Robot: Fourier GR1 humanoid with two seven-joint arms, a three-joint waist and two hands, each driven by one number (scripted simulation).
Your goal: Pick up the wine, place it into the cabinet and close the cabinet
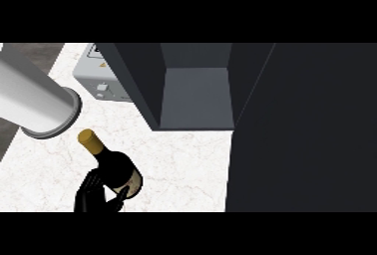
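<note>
The wine bottle [116, 167] is dark with a gold capped neck pointing up-left and a pale label. It shows at the lower left, tilted over the marble counter [184, 164]. My left hand [94, 195] is curled round the bottle's lower part from below and hides its base. The dark cabinet [195, 97] stands open at upper middle, up and right of the bottle, and its grey inside holds nothing. Its door [302, 129] fills the right side as a wide dark panel. My right hand does not show.
A thick grey cylinder [33, 97], a separate object standing on the counter, crosses the upper left corner. A white box with knobs [103, 82] stands on the counter just left of the cabinet. The counter's left edge [7, 144] runs beside the cylinder.
</note>
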